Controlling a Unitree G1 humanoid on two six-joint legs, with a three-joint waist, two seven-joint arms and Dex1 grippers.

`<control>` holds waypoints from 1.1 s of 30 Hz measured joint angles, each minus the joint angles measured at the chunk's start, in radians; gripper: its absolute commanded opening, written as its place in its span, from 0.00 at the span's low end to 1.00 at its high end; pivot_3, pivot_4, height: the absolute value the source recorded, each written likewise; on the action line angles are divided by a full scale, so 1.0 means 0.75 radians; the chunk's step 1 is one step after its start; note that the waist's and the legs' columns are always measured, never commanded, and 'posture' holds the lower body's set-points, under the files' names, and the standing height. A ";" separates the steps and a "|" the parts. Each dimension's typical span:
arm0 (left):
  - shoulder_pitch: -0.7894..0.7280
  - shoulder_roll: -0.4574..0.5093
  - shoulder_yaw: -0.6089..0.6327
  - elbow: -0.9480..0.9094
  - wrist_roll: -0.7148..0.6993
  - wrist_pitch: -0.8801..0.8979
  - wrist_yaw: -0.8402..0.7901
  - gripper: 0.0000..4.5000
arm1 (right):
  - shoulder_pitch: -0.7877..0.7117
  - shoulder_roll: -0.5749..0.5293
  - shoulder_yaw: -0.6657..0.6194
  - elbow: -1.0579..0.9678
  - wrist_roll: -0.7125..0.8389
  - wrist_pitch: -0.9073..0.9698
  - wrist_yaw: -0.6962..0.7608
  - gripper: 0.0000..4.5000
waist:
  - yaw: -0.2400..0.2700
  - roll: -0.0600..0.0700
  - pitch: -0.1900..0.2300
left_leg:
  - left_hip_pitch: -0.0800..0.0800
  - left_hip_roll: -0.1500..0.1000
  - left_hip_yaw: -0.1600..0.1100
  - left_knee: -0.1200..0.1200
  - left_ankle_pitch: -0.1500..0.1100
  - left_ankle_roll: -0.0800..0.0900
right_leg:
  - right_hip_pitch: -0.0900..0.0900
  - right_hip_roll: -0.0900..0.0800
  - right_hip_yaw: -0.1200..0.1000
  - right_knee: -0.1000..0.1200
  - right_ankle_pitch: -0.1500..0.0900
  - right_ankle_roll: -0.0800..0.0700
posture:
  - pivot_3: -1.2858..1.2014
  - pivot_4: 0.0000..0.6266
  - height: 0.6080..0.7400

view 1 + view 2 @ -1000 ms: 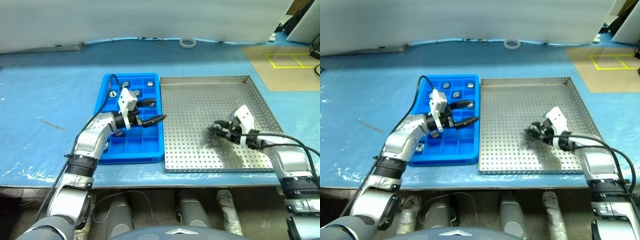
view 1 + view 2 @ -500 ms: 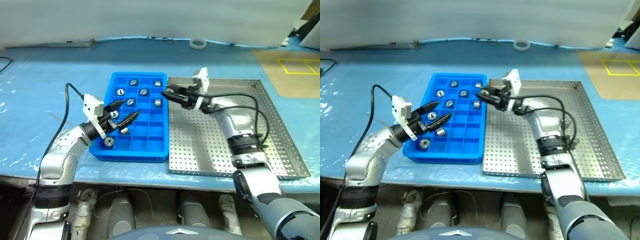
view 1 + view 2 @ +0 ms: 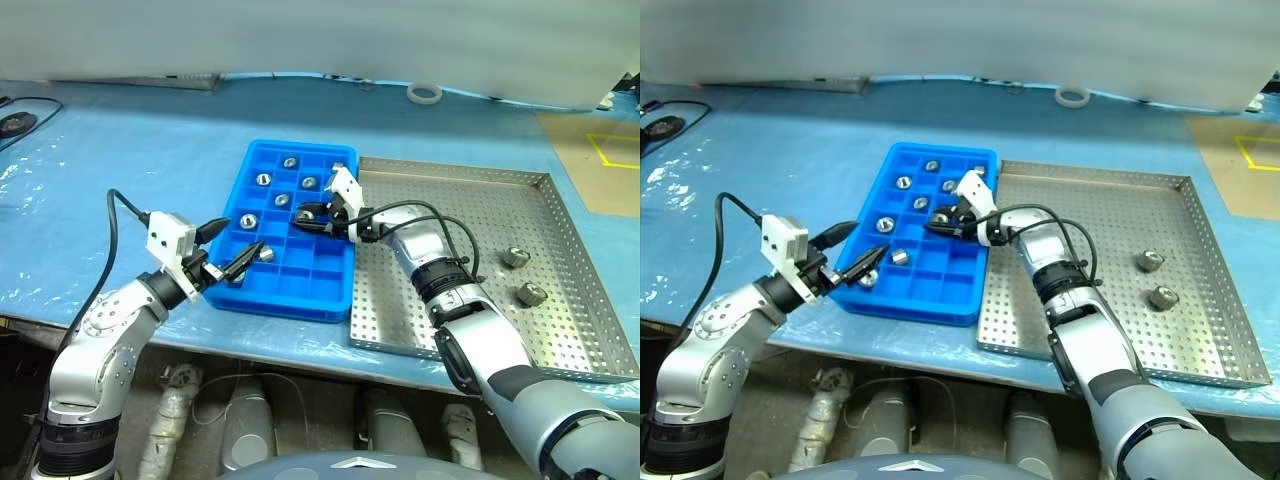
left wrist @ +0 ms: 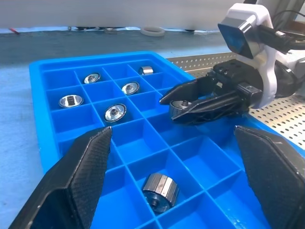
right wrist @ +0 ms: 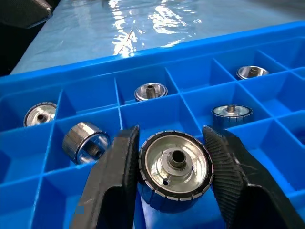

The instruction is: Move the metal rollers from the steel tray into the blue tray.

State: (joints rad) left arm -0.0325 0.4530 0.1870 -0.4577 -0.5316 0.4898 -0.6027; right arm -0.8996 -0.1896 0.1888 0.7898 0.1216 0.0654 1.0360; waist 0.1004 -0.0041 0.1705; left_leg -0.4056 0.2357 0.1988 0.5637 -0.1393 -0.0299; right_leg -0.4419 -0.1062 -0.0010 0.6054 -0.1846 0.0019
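Now, by label:
Blue tray point(image 3: 300, 290): bright blue plastic, grid of square compartments, glossy.
Roller point(image 5: 175, 168): shiny ridged metal cylinder, dark centre hole; over a mid-tray compartment.
Right gripper point(image 3: 308, 215): black fingers either side of roller; actual contact hard to tell.
Left gripper point(image 3: 232, 250): spread wide, empty, at blue tray's near-left corner.
Steel tray point(image 3: 560, 262): perforated metal, right of blue tray; two rollers point(image 3: 514, 257) inside.

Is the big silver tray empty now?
No. The steel tray has two metal rollers lying on its holey floor near the right rim.
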 measured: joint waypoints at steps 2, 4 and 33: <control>-0.008 0.005 -0.008 0.008 0.002 -0.001 -0.004 0.96 | 0.008 -0.005 -0.002 -0.012 0.000 -0.007 0.013 0.82 | -0.002 0.000 0.000 | 0.000 0.001 0.000 0.000 0.000 -0.001 | 0.000 0.002 0.000 0.000 0.000 -0.001 | 0.55 0.24 1.00; -0.062 0.001 -0.050 0.047 0.006 -0.006 -0.016 0.96 | 0.017 -0.004 -0.030 -0.021 0.001 -0.008 -0.031 0.90 | 0.000 0.000 0.000 | -0.001 0.001 0.000 0.000 0.001 -0.001 | 0.000 0.001 0.000 0.000 0.000 -0.001 | 0.52 0.24 1.00; -0.739 -0.338 -0.454 0.978 0.217 -0.398 -0.508 0.96 | 0.590 -0.534 -0.590 -0.817 0.117 0.763 -0.710 0.90 | -0.279 0.000 0.000 | 0.001 0.005 0.006 0.011 -0.003 0.003 | -0.003 0.018 0.008 -0.001 -0.002 0.003 | 0.33 0.24 1.00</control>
State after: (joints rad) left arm -0.5870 0.1992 -0.1538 0.2755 -0.3690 0.1916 -0.9837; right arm -0.4573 -0.5899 -0.2539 0.1773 0.2090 0.6376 0.5039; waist -0.1092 -0.0044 0.1704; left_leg -0.4052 0.2395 0.2035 0.5723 -0.1415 -0.0280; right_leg -0.4439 -0.0931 0.0051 0.6049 -0.1860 0.0038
